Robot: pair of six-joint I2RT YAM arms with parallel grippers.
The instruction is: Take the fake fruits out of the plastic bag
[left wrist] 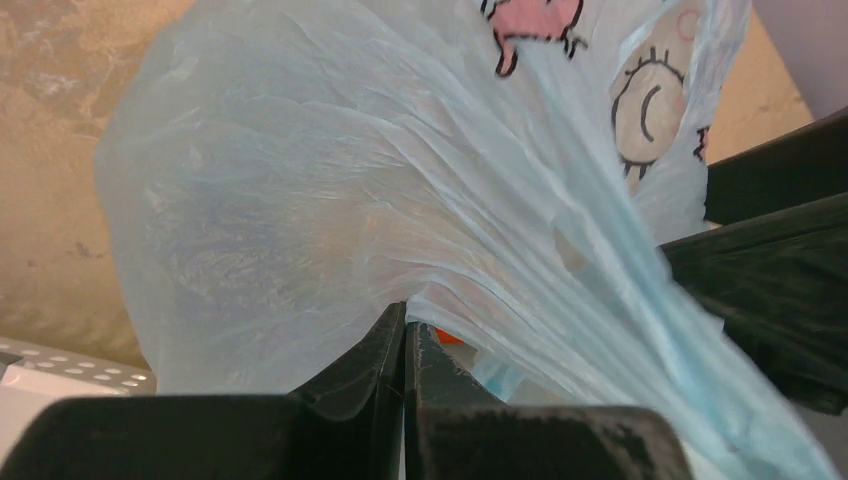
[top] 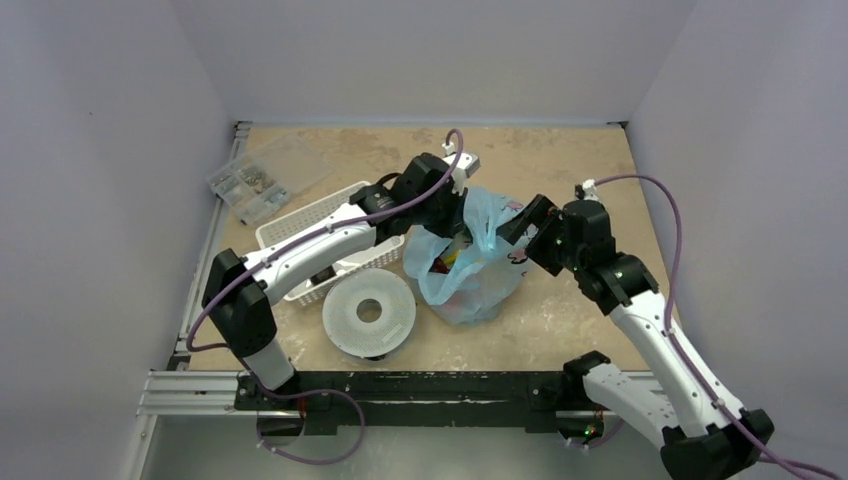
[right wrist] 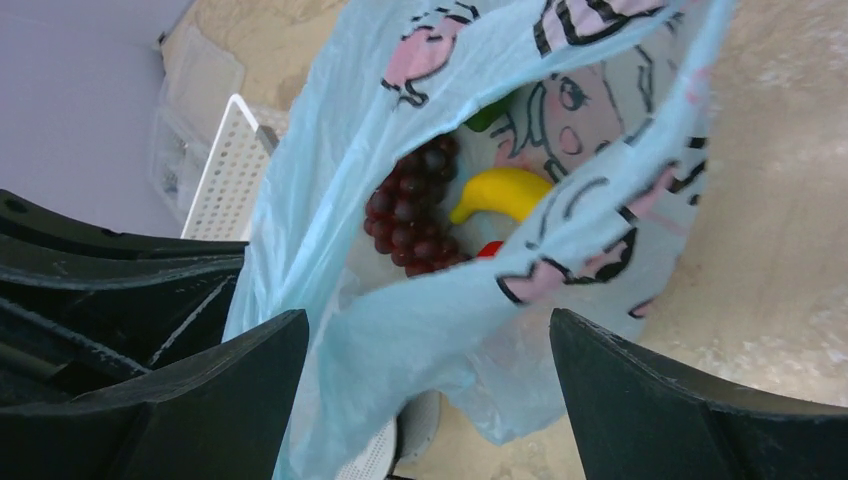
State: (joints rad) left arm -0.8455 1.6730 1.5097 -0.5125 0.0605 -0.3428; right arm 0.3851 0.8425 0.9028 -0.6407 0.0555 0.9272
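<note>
Pale lilac walls enclose a tan, mottled table (top: 560, 150), seen from above, with 2 black-and-white robot arms reaching in from the near edge. Near the middle of it sits the plastic bag (top: 470, 285), thin, crinkled and light blue with pink cartoon prints, its mouth gaping upward between the 2 arms.

The left gripper (left wrist: 405, 318) is at the bag's far left side. In its wrist view the 2 black fingers are pressed together with a fold of the blue film pinched between their tips, and a sliver of orange (left wrist: 448, 337) shows just beside them.

The right gripper (right wrist: 428, 320) is at the bag's right side with its fingers spread wide. It holds nothing. The bag's rim lies in the gap between the fingers, and I cannot tell whether either finger touches it.

The fake fruits (right wrist: 420, 235) are all inside the bag, seen through its mouth in the right wrist view. They include dark purple grapes (right wrist: 400, 200), a yellow piece (right wrist: 505, 190) just right of them, a red piece (right wrist: 488, 248) below that, and a bit of a green one (right wrist: 490, 113) above.

Left of the bag lies a white slotted basket (top: 300, 225), under the left arm. A round white perforated disc (top: 368, 312) lies just in front of the basket, close to the bag. A clear box of small parts (top: 255, 180) sits in the far left corner.
</note>
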